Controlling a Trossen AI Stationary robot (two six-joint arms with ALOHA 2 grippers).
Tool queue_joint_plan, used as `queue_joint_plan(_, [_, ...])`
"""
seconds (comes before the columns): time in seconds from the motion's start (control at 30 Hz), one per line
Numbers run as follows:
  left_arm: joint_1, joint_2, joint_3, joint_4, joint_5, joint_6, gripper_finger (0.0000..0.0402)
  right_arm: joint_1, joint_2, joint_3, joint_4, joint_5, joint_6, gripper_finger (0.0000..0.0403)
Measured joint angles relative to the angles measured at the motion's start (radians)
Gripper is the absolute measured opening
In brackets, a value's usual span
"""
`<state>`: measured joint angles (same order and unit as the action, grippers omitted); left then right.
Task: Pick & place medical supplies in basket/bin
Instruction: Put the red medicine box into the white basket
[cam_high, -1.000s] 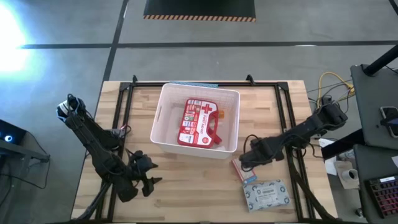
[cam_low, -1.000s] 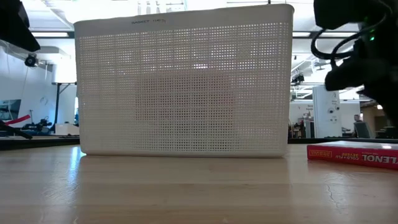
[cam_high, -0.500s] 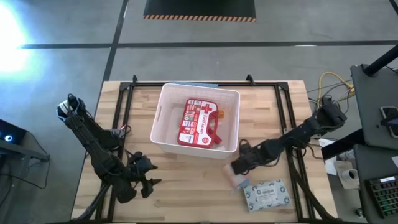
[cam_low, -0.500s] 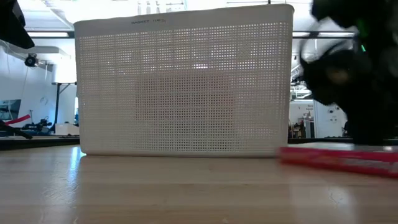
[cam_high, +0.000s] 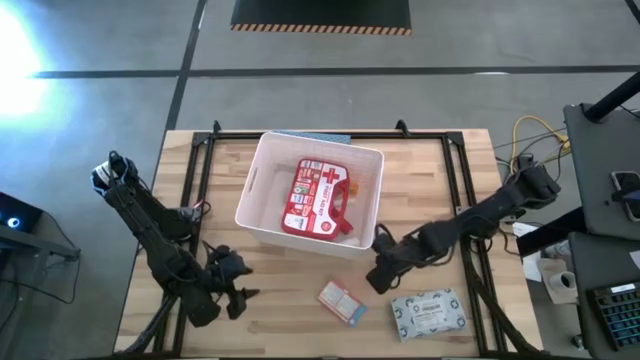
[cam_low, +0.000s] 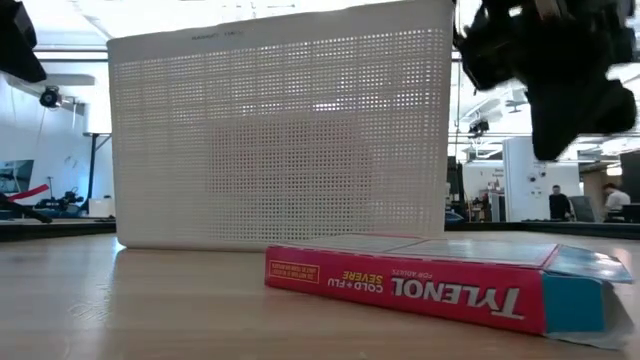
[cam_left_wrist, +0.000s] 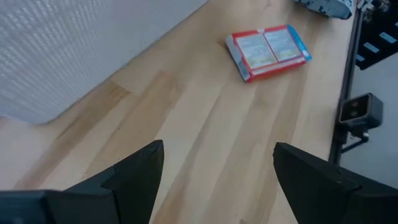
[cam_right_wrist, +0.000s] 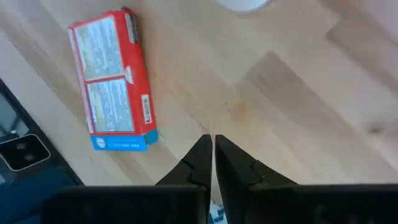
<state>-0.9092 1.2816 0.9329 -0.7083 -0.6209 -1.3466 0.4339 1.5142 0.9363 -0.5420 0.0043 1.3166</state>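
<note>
The white basket (cam_high: 258, 190) stands at the table's middle with the red first-aid case (cam_high: 320, 198) lying inside it. The red-white box (cam_high: 342, 302) lies flat on the table near of the basket; it also shows in the low view (cam_low: 420, 285) and in both wrist views (cam_right_wrist: 112, 109) (cam_left_wrist: 268, 51). The pale patterned pack (cam_high: 428, 312) lies flat to its right. My right gripper (cam_high: 377, 279) is shut and empty, just near of the basket's near right corner, with its fingertips (cam_right_wrist: 211, 149) over bare wood. My left gripper (cam_high: 236, 292) is open and empty at the near left.
The basket's mesh wall (cam_low: 280, 130) fills the low view behind the box. Black frame rails (cam_high: 470, 200) run along the table's sides. Bare wood lies between the left gripper and the box. Cables and equipment (cam_high: 600, 200) stand beyond the table's right edge.
My right gripper has swept toward the table's left and near edges, and has closed. The red-white box has slid from beside the pale pack toward the left and near edge and has turned about. The basket has shifted slightly toward the left.
</note>
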Motion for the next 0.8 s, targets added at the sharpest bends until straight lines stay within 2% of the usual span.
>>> queue_joint_plan(0.13, [0.0,0.0,0.002,0.01,0.006,0.0,0.0281,0.014,-0.001,0.102,-0.117,0.001,-0.049,0.0013])
queue_joint_plan(0.27, [0.0,0.0,0.003,0.01,0.005,0.001,0.0281,0.021,0.0,0.174,-0.071,0.015,-0.048,0.0013])
queue_joint_plan(0.33, [0.0,0.0,0.003,0.009,0.003,0.001,0.0281,0.027,0.0,0.208,-0.031,0.098,-0.034,0.0013])
queue_joint_plan(0.47, [0.0,0.0,0.003,0.009,0.001,0.001,0.0281,0.048,0.0,0.267,-0.026,0.398,0.046,0.0013])
queue_joint_plan(0.53, [0.0,0.0,0.003,0.009,0.001,0.001,0.0281,0.055,0.0,0.28,-0.028,0.498,0.068,0.0013])
queue_joint_plan(0.7, [0.0,0.0,0.003,0.009,0.0,0.001,0.0281,0.05,0.002,0.283,-0.177,0.666,0.196,0.0013])
queue_joint_plan(0.8, [0.0,0.0,0.003,0.01,0.0,0.001,0.0281,0.05,-0.002,0.283,-0.227,0.692,0.219,0.0013])
